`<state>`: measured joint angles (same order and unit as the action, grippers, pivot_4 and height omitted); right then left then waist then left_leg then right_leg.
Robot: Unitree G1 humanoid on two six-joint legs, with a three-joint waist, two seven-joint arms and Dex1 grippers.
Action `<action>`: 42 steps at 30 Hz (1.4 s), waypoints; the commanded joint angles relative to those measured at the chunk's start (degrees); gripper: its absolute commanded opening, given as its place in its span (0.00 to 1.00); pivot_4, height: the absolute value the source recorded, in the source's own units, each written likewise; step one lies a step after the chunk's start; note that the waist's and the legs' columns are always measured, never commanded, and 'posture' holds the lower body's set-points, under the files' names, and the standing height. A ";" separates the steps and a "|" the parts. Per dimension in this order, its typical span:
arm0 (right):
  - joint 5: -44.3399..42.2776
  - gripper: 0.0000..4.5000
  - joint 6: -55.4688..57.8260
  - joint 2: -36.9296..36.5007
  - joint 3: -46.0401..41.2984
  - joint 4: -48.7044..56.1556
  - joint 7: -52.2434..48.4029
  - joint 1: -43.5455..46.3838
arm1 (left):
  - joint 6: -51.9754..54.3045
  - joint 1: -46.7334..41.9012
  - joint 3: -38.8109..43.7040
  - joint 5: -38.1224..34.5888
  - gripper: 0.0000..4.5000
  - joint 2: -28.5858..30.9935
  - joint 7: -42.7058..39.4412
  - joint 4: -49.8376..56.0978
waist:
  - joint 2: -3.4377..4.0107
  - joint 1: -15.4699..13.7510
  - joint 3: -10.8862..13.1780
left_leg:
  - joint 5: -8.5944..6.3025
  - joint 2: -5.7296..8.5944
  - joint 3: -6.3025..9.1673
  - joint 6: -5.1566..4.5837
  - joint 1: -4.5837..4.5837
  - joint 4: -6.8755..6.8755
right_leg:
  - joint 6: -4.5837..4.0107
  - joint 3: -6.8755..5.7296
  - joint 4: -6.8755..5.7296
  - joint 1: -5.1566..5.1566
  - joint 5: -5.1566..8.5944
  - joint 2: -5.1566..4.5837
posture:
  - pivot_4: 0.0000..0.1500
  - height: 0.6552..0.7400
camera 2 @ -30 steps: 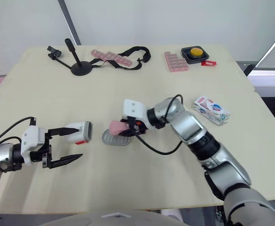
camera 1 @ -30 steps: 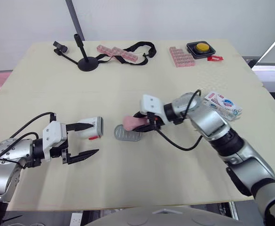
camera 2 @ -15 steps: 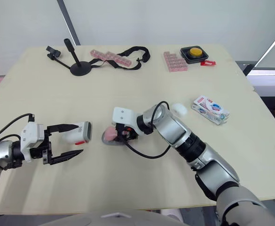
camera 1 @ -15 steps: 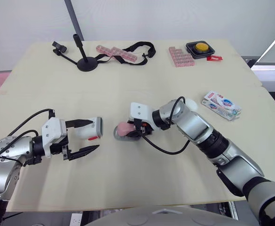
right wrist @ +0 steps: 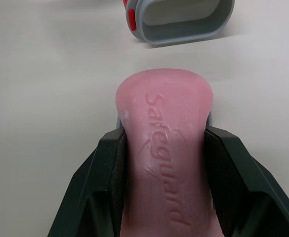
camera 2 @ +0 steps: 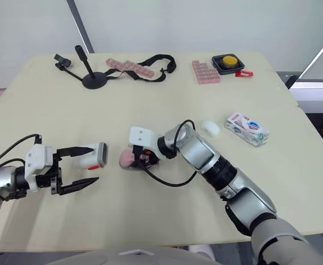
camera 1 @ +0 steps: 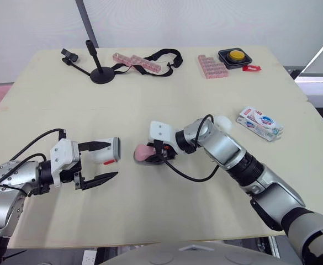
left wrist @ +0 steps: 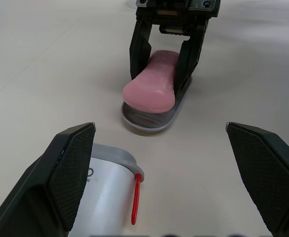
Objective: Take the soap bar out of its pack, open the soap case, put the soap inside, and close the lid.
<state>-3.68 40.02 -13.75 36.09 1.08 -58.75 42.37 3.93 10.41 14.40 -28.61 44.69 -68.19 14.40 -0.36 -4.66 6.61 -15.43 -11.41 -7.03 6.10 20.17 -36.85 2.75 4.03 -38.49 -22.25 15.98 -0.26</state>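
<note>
My right gripper (camera 1: pixel 152 154) is shut on the pink soap bar (camera 1: pixel 144 152) and holds it flat just over a grey oval tray (left wrist: pixel 149 118) at mid-table. In the right wrist view the soap (right wrist: pixel 164 128) fills the gap between both black fingers (right wrist: pixel 109 168). The white soap case (camera 1: pixel 107 150), with a grey rim and a red latch, lies on its side just left of the tray, its mouth open. My left gripper (camera 1: pixel 111 160) stands open around the case's near side without touching it. The soap pack (camera 1: pixel 260 122) lies at the right.
A small white lump (camera 2: pixel 209 128) lies beside my right forearm. Along the far edge stand a black stand (camera 1: pixel 100 74), pink blocks with a black strap (camera 1: pixel 144 61), another pink block (camera 1: pixel 212 66) and a yellow button (camera 1: pixel 236 56). The near table is bare.
My right gripper carried the soap leftward and down until it sits over the grey tray. The left gripper and the case stayed put.
</note>
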 commanded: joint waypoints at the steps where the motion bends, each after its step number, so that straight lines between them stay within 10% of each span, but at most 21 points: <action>1: -0.49 0.39 0.38 -0.07 -0.58 1.88 -0.44 1.56 | -0.01 0.20 0.44 -0.53 1.00 0.00 0.46 1.60 | 0.00 0.02 0.00 | 0.00 0.00 0.00 0.00 0.00 0.00 | 0.00 0.00 0.00 0.00 0.00 0.00 | 1.00 1.00; 8: -0.86 0.98 -0.03 -0.63 -1.26 2.71 -0.80 1.33 | -0.28 -0.03 -0.22 -0.21 1.00 -0.23 0.65 1.32 | 0.00 0.01 0.00 | 0.00 0.00 0.00 0.00 -0.01 0.00 | 0.00 0.00 -0.01 0.00 0.00 0.00 | 1.00 1.00; 42: -23.41 0.99 -38.39 -21.80 -38.06 9.22 -16.57 -38.57 | -6.78 -5.06 4.72 1.90 1.00 4.61 -3.69 -15.49 | -0.12 -0.04 -0.08 | 0.05 0.00 0.01 -0.03 0.31 0.07 | -0.04 0.03 0.15 0.09 -0.01 -0.24 | 1.00 1.00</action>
<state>-25.18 2.64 -34.67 -0.43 8.84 -74.84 4.19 -2.32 5.77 17.01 -26.34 48.57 -72.02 -1.12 -0.48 -4.70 6.53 -15.38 -11.41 -7.01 6.06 20.49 -36.78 2.71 4.06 -38.34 -22.15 15.97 -0.50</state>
